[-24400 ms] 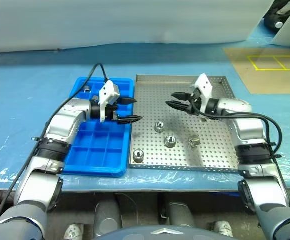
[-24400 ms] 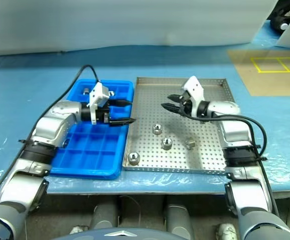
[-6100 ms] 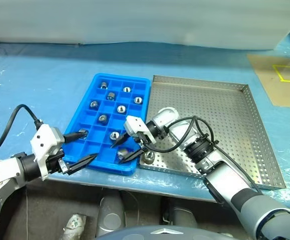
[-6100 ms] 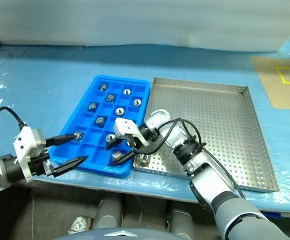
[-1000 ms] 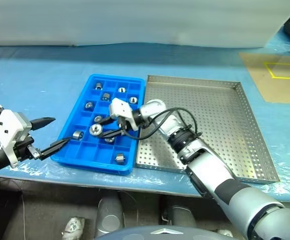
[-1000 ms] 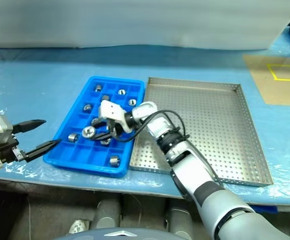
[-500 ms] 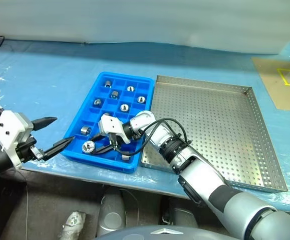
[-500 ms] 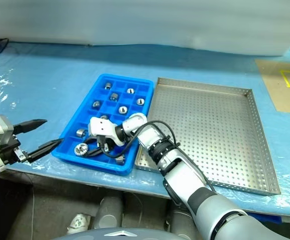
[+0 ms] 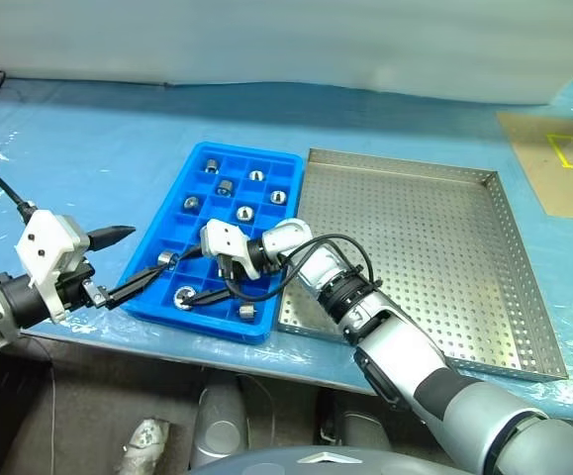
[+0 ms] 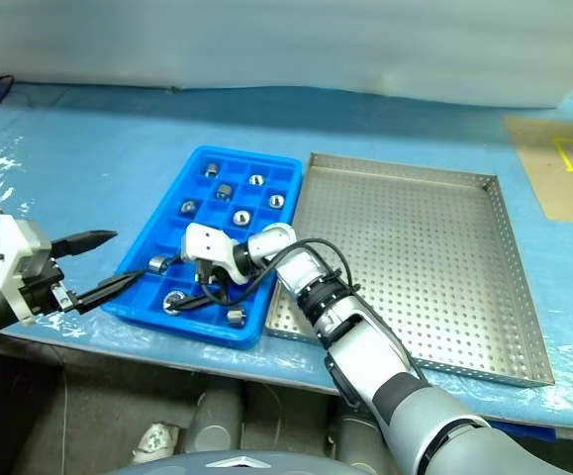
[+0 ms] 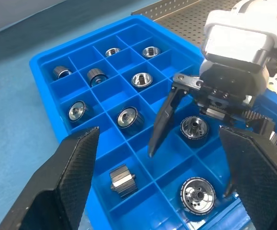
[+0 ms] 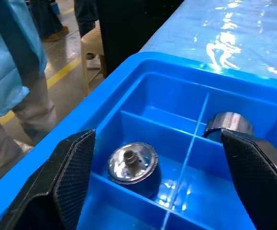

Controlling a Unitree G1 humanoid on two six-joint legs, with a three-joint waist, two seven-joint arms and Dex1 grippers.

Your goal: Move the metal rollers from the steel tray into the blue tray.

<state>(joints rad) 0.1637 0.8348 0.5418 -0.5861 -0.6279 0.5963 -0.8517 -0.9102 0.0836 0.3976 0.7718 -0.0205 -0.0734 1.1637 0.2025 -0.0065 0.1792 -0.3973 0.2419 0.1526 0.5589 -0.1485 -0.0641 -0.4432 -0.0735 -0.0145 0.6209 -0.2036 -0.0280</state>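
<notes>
The small shiny silver metal rollers (image 11: 129,117) all sit in the bright blue compartmented plastic tray (image 9: 157,247), the perforated steel tray (image 9: 415,247) bare; hard, dense and slick, each wants pinching across its round sides, and both the right gripper (image 9: 183,280) and left gripper (image 9: 131,261) stand spread, empty.

Both arms wore smooth silver-grey shells with black joint bands. Each ended in a white boxy wrist block carrying a hand of two tapered black fingers, the left hand (image 9: 118,263) and the right hand (image 9: 189,276). Black cables looped along both forearms.
</notes>
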